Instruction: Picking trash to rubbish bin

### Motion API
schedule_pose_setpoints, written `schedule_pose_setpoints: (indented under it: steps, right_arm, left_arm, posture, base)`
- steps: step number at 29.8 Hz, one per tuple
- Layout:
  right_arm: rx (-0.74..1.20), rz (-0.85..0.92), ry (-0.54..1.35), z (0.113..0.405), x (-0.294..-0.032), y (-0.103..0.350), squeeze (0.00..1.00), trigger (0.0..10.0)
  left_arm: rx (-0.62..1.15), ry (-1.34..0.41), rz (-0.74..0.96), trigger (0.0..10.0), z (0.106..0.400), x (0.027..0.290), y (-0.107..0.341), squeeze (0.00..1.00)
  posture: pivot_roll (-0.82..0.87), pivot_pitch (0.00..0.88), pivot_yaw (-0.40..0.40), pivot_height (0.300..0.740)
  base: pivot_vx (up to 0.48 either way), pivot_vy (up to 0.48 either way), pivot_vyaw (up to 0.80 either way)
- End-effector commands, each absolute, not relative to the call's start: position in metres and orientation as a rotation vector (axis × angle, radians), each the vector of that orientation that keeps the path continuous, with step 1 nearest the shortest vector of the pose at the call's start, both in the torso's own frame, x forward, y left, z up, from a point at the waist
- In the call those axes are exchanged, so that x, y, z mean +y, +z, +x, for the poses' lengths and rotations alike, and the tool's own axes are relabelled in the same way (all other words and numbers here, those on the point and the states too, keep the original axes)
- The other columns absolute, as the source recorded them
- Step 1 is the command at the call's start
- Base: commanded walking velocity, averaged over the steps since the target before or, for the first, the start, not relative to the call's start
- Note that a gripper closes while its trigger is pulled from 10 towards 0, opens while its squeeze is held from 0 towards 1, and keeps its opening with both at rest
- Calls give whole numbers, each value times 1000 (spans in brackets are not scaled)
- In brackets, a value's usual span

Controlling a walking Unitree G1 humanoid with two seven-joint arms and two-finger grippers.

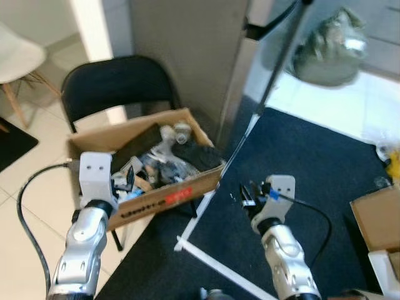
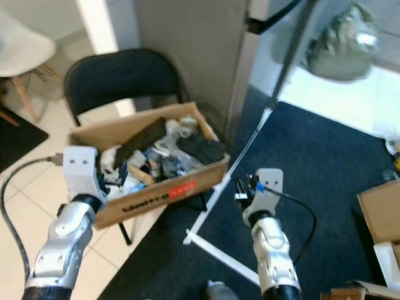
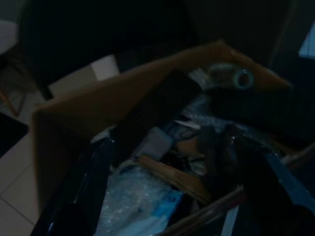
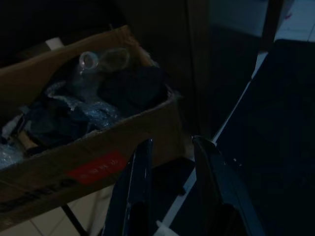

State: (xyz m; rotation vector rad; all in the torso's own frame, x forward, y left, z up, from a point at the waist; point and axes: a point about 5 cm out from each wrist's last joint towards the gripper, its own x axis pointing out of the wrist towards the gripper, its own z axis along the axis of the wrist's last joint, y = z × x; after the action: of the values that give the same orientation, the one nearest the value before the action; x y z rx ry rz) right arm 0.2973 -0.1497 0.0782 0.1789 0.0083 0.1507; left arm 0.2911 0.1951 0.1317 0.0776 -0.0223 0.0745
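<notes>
A brown cardboard box (image 1: pixel 169 200) with a red label sits on a black folding chair (image 1: pixel 119 81). It is full of trash: a clear plastic bottle (image 1: pixel 178 131), a black bundle (image 1: pixel 197 155), a dark flat piece (image 1: pixel 137 145) and bubble wrap (image 3: pixel 133 196). My left gripper (image 1: pixel 125 181) hovers over the box's front left corner, open wide with nothing between its fingers (image 3: pixel 83 196). To the right of the box, my right gripper (image 1: pixel 250 195) hangs above the dark carpet, open and empty, its fingers (image 4: pixel 135 191) pointing toward the box's front wall.
A grey wall corner (image 1: pixel 187 50) stands right behind the chair. A black stand pole (image 1: pixel 281 56) and a white strip (image 1: pixel 212 262) cross the dark carpet (image 1: pixel 312 162). Another cardboard box (image 1: pixel 378 219) is at the far right, a white chair (image 1: pixel 19 56) at the far left.
</notes>
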Motion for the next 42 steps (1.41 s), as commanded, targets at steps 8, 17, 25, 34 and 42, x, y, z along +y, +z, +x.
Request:
schedule_pose_setpoints:
  steps: [8, 17, 25, 34, 42]
  right_arm:
    - [61, 198, 39, 290, -163, 64, 0, 10000]
    - [64, 195, 29, 290, -168, 64, 0, 10000]
    - [41, 167, 11, 292, -165, 68, 0, 10000]
    - [53, 155, 45, 291, -164, 67, 0, 10000]
    - [43, 141, 76, 296, -159, 71, 0, 10000]
  left_arm:
    - [69, 64, 88, 10000, 290, 192, 117, 0]
    - [37, 18, 84, 10000, 299, 188, 124, 0]
    - [64, 54, 65, 10000, 303, 194, 123, 0]
    - [50, 69, 78, 10000, 295, 194, 120, 0]
    - [99, 77, -28, 10000, 295, 196, 115, 0]
  posture:
    - [93, 162, 37, 740]
    - [79, 152, 54, 740]
    - [77, 151, 65, 740]
    - [81, 140, 49, 740]
    - [77, 113, 44, 740]
  base:
    - [0, 0, -800]
    - [0, 0, -800]
    - [0, 0, -800]
    - [0, 0, -800]
    - [0, 0, -800]
